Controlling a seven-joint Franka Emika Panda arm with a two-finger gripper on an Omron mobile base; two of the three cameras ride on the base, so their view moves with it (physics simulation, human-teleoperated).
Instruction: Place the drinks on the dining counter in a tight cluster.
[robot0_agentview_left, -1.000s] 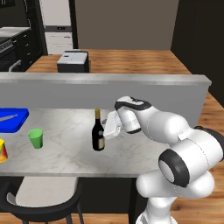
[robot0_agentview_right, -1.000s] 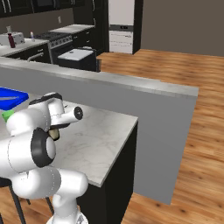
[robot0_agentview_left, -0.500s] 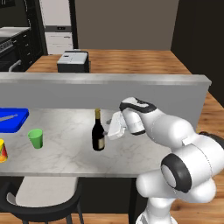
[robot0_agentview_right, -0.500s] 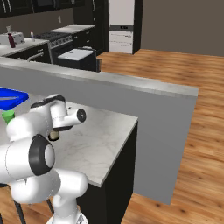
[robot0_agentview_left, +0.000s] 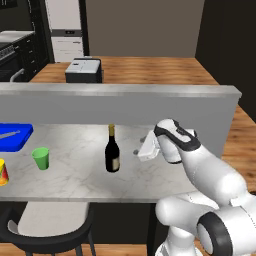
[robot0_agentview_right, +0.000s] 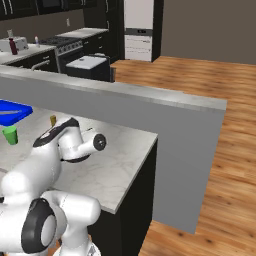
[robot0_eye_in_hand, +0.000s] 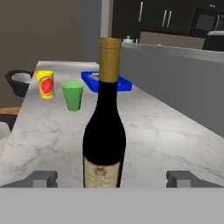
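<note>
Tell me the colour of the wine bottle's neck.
Gold, above a dark body; the wine bottle shows it best in the hand view.

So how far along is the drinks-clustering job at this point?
Done: the wine bottle stands upright on the dining counter, and nothing grips it. In hand: nothing; the pincer is open, its fingertips apart and clear of the bottle. Left: no other bottle stands on this counter, so a cluster is not yet formed. The green cup and blue tray also sit there.
</note>
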